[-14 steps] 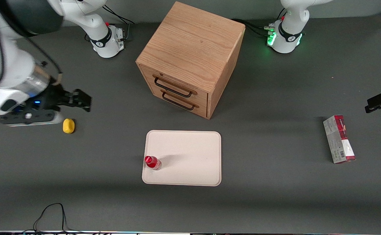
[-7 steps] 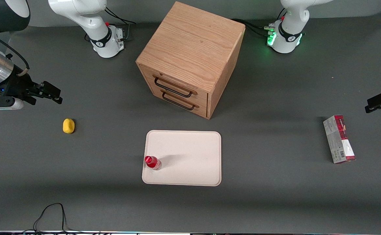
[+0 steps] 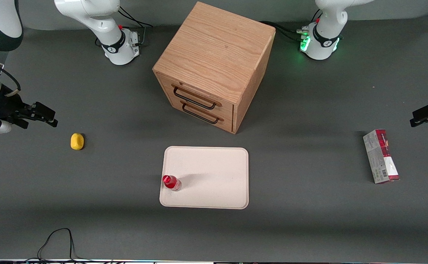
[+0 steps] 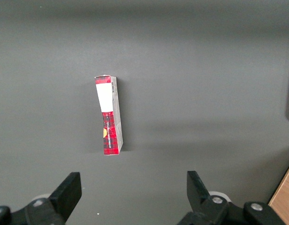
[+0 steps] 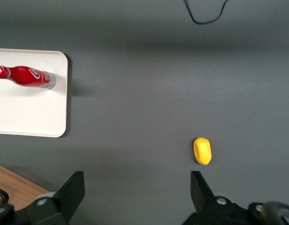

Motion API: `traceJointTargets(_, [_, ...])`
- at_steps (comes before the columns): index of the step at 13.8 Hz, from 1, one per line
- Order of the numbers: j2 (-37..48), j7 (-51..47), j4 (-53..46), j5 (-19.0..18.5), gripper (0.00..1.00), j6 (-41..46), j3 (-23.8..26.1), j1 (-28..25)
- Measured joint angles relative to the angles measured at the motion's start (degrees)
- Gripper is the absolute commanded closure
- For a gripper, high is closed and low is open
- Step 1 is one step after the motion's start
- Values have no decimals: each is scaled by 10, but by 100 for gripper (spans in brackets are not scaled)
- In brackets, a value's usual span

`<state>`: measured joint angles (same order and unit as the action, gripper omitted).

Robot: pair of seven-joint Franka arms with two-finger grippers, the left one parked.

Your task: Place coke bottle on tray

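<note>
Table: dark grey surface, carrying everything below.
Oak two-drawer box: standing farther from the front camera than the tray, turned at an angle, both drawers closed, two dark handles showing on its front.
Tray: cream-white, flat, rounded corners, low rim; lying in front of the drawer box, near the table's middle; seen also from the right wrist.
Carton: red and grey, lying flat toward the parked arm's end of the table, well apart from the tray; seen too from the left wrist.
Gripper: raised above the table at the working arm's end, well apart from the tray, near the yellow lump but not touching it; fingers spread wide with nothing between them.
Yellow lump: small, lemon-like, resting alone on the table toward the working arm's end; visible from the right wrist.
Coke bottle: red cap, red body, clear base; standing upright on the tray, just inside the corner nearest the front camera at the working arm's end; also in the right wrist view.
</note>
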<state>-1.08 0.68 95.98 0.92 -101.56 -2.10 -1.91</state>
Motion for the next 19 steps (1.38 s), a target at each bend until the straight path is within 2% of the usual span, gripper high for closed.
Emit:
traceJointTargets(3, [-44,0,-76,-9,0,71,0,0])
traceJointTargets(5, [-54,0,-94,-10,0,95,0,6])
traceJointTargets(8, [-54,3,-98,-10,0,104,3,26])
traceJointTargets(11, [-54,3,-99,-10,0,105,35,53])
traceJointTargets(15, [-54,3,-101,-10,0,105,45,53])
traceJointTargets(19, [-54,3,-102,-16,0,105,31,39])
